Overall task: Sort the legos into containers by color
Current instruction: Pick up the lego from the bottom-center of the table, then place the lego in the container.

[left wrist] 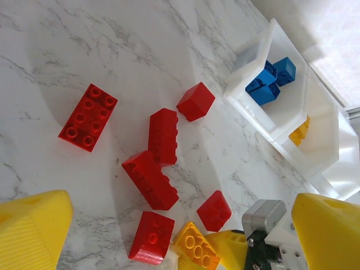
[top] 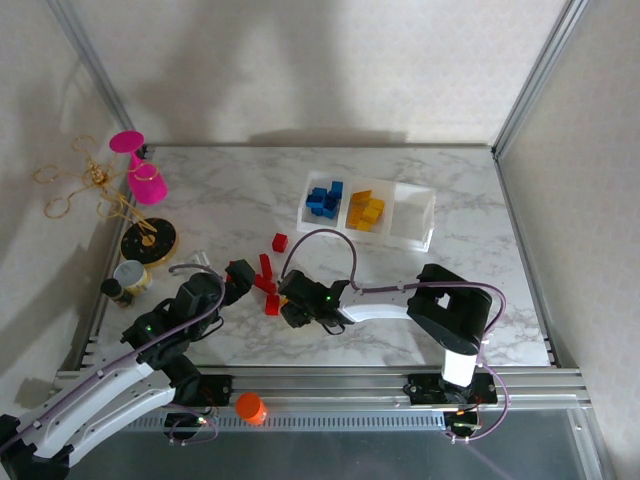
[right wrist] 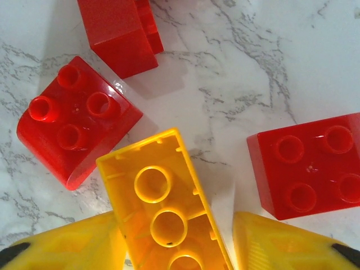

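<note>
Six red legos (left wrist: 163,136) are seen strewn across the desk (left wrist: 112,39); blue bricks (left wrist: 264,84) are held in one tray (left wrist: 247,76) compartment, yellow ones (left wrist: 301,133) in the next.

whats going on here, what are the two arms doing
The arms are sorting legos by colour into a three-part tray. Blue bricks sit in its left compartment and yellow ones in the middle. The right gripper is down among the loose red bricks with a yellow brick between its fingers; a firm grip isn't clear. The left gripper hovers open nearby.

No lettering reads anywhere; studs on the legos (right wrist: 73,121) look blank, perhaps blurred.
</note>
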